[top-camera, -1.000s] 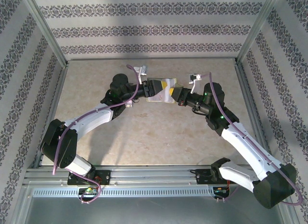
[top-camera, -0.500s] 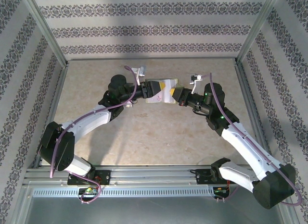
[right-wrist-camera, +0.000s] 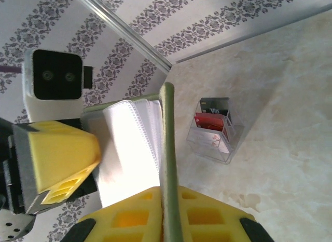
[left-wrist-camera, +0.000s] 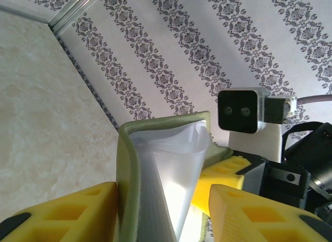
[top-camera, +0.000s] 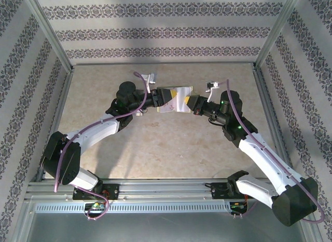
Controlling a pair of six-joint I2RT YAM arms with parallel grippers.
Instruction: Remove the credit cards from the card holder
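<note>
Right hand: fingers pressed together on the olive edge of one cover of the card holder, pinching it.
Left hand: fingers apart, with the holder's other cover and its white sleeves between them. One finger lies against the cover and the other looks just clear of it, so I cannot tell whether this hand grips.
Card holder: held in the air between the two hands, above the far middle of the bench, and spread partly open like a booklet.
Sleeves: white and translucent; something pinkish with red marks shows in the holder's left part.
Credit cards: a red one and a dark one stand in a clear box on the bench, well apart from both hands and the holder.
Progress: these are likely already out. Whether any are inside the holder is unclear, so checking the sleeves seems to be what is left.
</note>
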